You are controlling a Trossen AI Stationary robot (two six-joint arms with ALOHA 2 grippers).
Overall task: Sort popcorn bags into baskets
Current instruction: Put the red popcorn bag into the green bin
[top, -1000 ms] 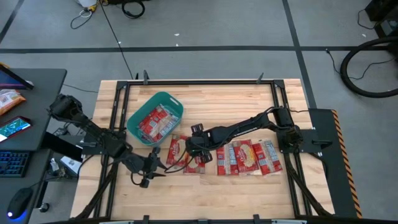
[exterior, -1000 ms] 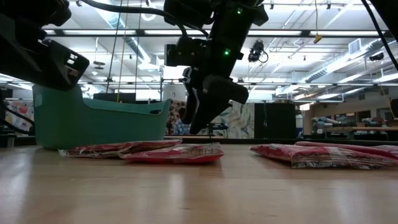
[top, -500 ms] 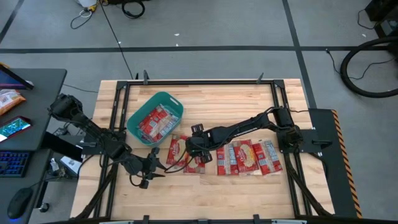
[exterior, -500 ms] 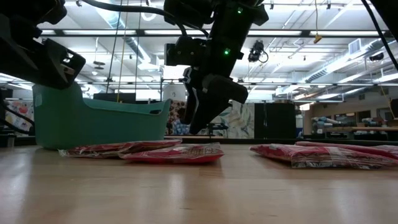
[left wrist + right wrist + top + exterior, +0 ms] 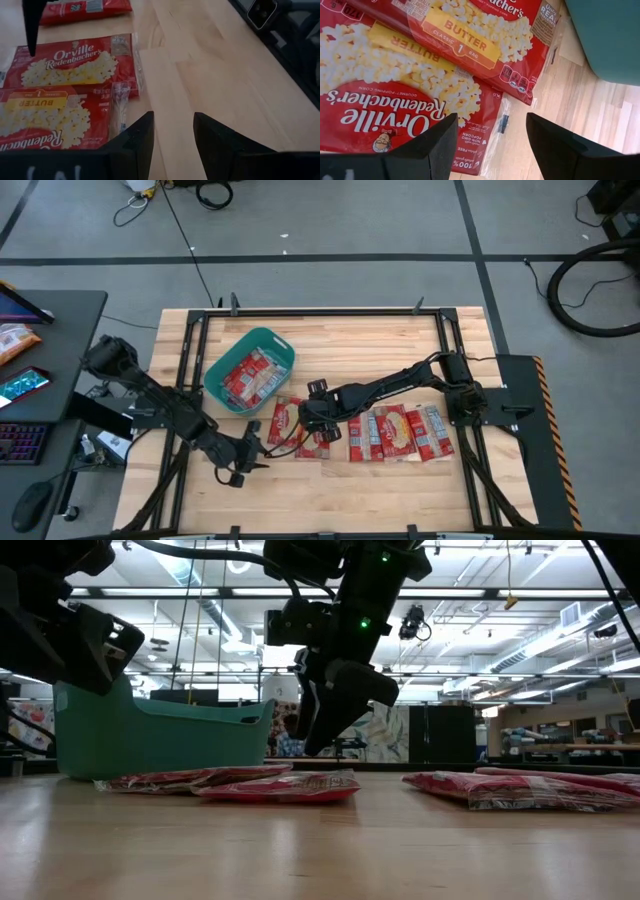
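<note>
Table (image 5: 340, 485): one, wooden, with a dark frame.
Tub (image 5: 222, 368): one, teal, toward the table's left-rear, long axis diagonal; a pile of red bags (image 5: 249, 377) inside, number hard to tell.
Loose bags: two overlapping (image 5: 286, 423) just beside the tub's near corner, long axes roughly front to back; about three more (image 5: 392, 432) side by side to their right, same orientation.
Right gripper (image 5: 308, 423): above the overlapping pair, fingers (image 5: 554, 145) spread apart, empty.
Left gripper (image 5: 250, 450): near the front-left of that pair, low over bare wood, fingers (image 5: 134, 142) parted, empty.
</note>
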